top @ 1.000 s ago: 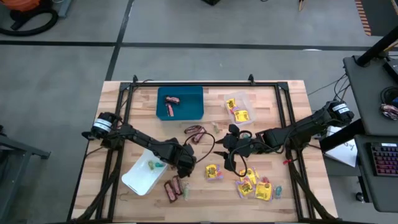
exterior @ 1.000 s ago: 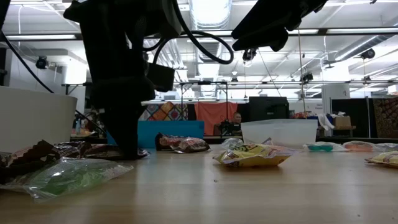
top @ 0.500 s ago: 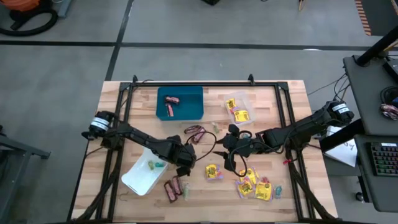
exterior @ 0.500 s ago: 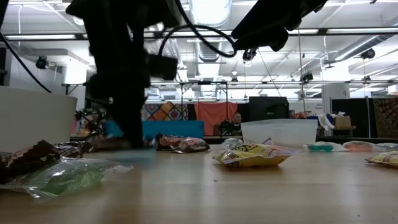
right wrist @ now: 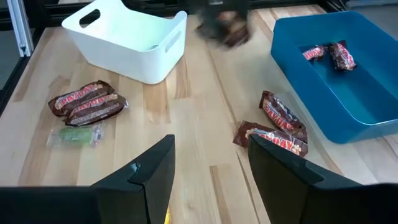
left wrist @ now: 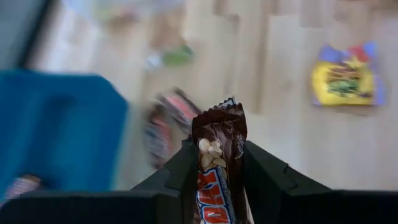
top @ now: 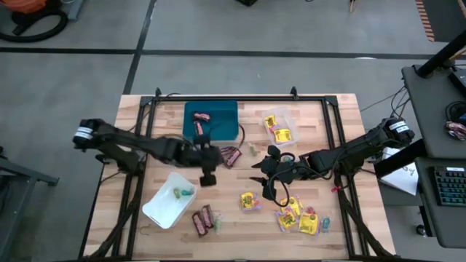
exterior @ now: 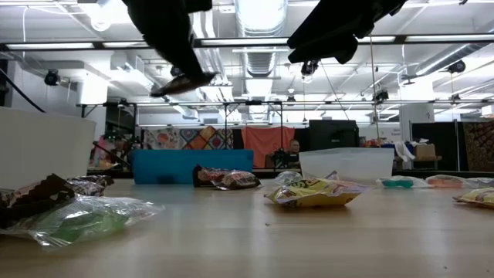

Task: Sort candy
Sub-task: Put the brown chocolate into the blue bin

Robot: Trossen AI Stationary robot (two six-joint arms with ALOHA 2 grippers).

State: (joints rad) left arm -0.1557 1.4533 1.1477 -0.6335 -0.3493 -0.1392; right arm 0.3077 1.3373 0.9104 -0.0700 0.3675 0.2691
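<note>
left gripper (left wrist: pixel 217 163) clenched on a brown-red mini bar (left wrist: pixel 219 155), up off the table, just below the blue tray (top: pixel 211 120) in the high view. right gripper (right wrist: pixel 208 163) released, waiting mid-table. yellow packets (top: pixel 298 217) lower right; maybe one more in blur.
</note>
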